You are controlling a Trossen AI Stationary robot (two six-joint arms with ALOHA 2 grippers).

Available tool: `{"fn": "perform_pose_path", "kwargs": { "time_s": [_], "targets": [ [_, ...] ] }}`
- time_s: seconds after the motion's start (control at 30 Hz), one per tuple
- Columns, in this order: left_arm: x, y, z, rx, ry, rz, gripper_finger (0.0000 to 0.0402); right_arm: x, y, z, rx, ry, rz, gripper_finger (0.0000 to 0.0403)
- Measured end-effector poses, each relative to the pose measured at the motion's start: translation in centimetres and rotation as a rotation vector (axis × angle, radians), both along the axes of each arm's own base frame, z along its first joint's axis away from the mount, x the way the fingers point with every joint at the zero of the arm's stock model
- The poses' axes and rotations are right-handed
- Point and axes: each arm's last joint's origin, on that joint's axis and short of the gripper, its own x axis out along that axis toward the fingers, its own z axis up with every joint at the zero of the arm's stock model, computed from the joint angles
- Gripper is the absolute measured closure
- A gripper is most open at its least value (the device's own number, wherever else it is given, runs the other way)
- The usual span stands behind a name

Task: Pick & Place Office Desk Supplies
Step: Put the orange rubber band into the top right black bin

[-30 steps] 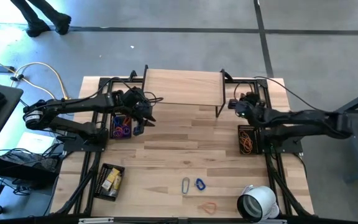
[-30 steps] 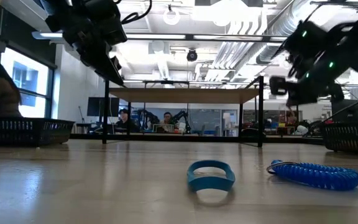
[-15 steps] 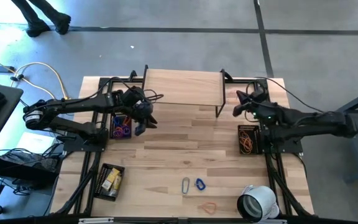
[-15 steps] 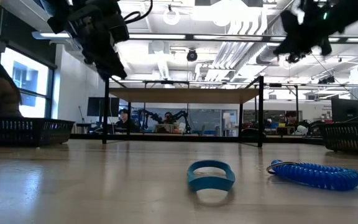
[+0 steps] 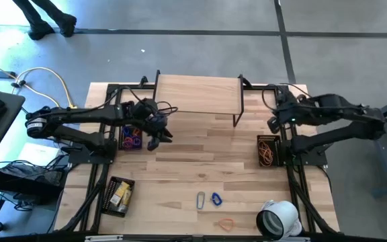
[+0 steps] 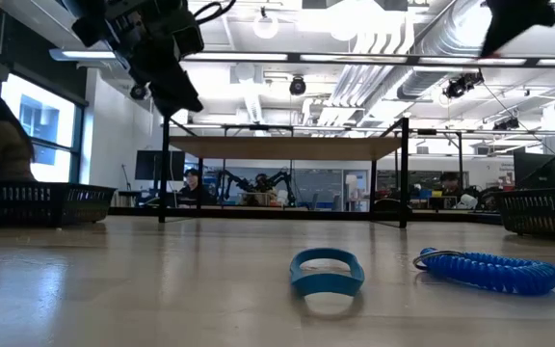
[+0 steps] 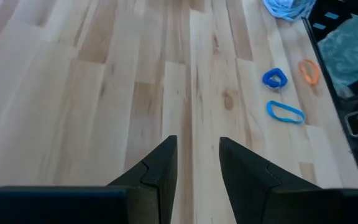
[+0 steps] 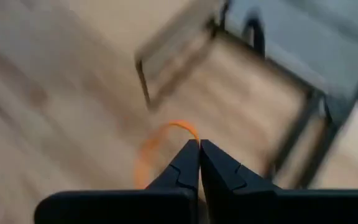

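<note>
My left gripper (image 5: 158, 136) hangs open above the table beside the black basket of purple and blue loops (image 5: 130, 138), with bare wood between its fingers (image 7: 197, 165). My right gripper (image 5: 272, 124) is raised high near the far right, shut (image 8: 199, 149), with a thin orange band (image 8: 157, 140) looping out from its fingertips. Lying flat on the wood near the front edge are an oval loop (image 5: 201, 200), a blue coil (image 5: 216, 199) and another orange band (image 5: 226, 223). The low view shows the oval loop (image 6: 327, 272) and the coil (image 6: 489, 272). My right gripper pinches the orange band at its shut fingertips (image 8: 194, 138); the picture is blurred and the exact spot is not clear. The fingers slant downward. The band curves away beside them as an open loop, clear of the table.
A basket of orange bands (image 5: 269, 149) sits at the right, and a basket of yellow-and-white packets (image 5: 119, 195) at the near left. A large white cup-like container lies on its side at the near right. A raised wooden shelf (image 5: 198, 94) on black legs stands at the far middle.
My right gripper has risen steeply from beside the orange-band basket, drawn back toward the table's right edge and tipped downward, staying shut. My left gripper has rolled a little and drifted slightly toward the right, still open.
</note>
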Motion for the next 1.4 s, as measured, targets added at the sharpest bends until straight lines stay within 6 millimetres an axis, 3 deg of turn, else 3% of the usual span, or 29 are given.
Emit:
{"fn": "perform_pose_path", "kwargs": {
  "time_s": [0.2, 0.3, 0.43, 0.7, 0.9, 1.13, 1.4],
  "targets": [
    [0.4, -0.7, 0.3, 0.017, -0.035, -0.021, 0.0287, 1.7, 1.2, -1.1, 0.435, 0.134, 0.085, 0.0400],
    [0.5, -1.2, 0.3, 0.008, -0.039, -0.034, 0.0287, 2.8, 1.6, -2.3, 0.541, 0.225, 0.102, 0.0400],
    [0.9, -2.0, 0.1, 0.008, -0.036, -0.069, 0.0287, 4.0, 1.8, -4.6, 0.578, 0.344, 0.078, 0.0400],
    [2.9, -3.7, -1.2, -0.030, -0.034, -0.119, 0.0287, 3.0, 1.4, -10.3, 0.658, 0.553, -0.041, 0.0400],
    [4.1, -4.6, -2.1, -0.054, -0.030, -0.143, 0.0287, 2.8, 1.5, -13.8, 0.705, 0.559, -0.056, 0.0400],
    [4.6, -5.2, -1.7, -0.086, -0.083, -0.138, 0.0287, 2.6, 1.0, -14.8, 0.549, 0.579, -0.111, 0.0400],
    [4.7, -5.5, -1.4, -0.119, -0.109, -0.129, 0.0287, 2.7, 1.2, -14.8, 0.604, 0.573, -0.108, 0.0378]
  ]
}}
